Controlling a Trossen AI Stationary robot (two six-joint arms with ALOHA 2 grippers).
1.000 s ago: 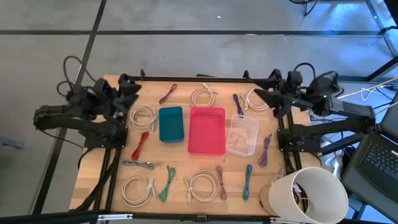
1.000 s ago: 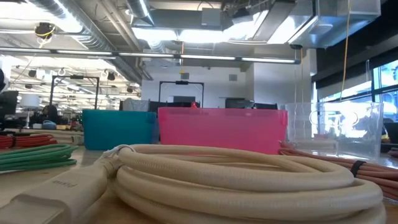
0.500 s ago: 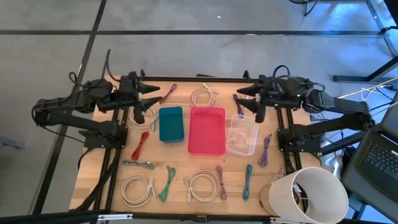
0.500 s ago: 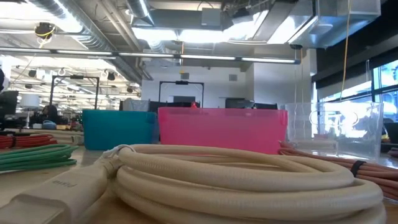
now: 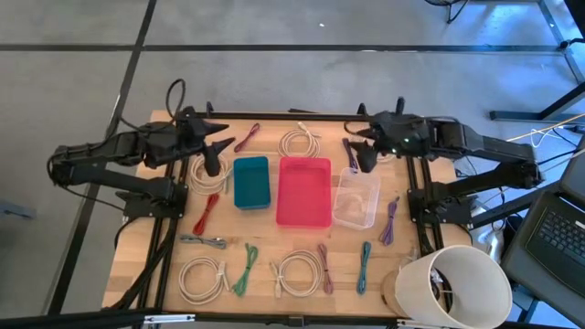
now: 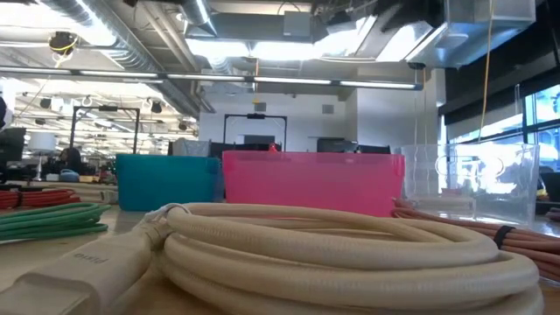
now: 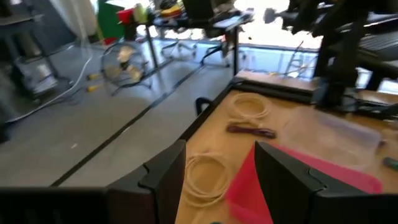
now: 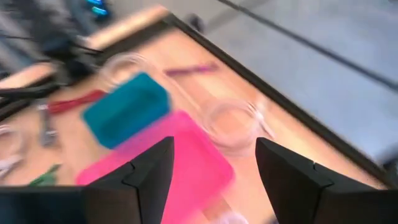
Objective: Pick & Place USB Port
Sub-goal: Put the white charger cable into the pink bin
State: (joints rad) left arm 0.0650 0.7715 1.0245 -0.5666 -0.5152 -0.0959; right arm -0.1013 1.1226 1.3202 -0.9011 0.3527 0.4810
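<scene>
Several coiled USB cables lie flat on the wooden table: white coils (image 5: 208,171), (image 5: 299,142), (image 5: 373,146), (image 5: 203,277), and small coloured bundles, such as red (image 5: 207,212), maroon (image 5: 247,137) and purple (image 5: 350,151). My left gripper (image 5: 212,153) hangs open above the white coil by the teal bin; its wrist view (image 7: 214,186) shows a white coil (image 7: 207,177) between the fingers. My right gripper (image 5: 361,155) hangs open over the purple bundle near the clear bin; its wrist view (image 8: 214,180) looks onto the pink bin (image 8: 168,155). Neither gripper touches anything.
Three bins stand side by side mid-table: teal (image 5: 251,182), pink (image 5: 303,190) and clear (image 5: 356,196). A white bucket (image 5: 462,283) sits past the table's near right corner, and a laptop (image 5: 558,238) beyond the right edge. In the low view, a white coil (image 6: 332,245) fills the foreground.
Both arms have unfolded from their outer resting poses and reached inward over the table's far half. The left gripper moved right, the right gripper left and toward the near edge; both tipped downward. The cables and bins kept still.
</scene>
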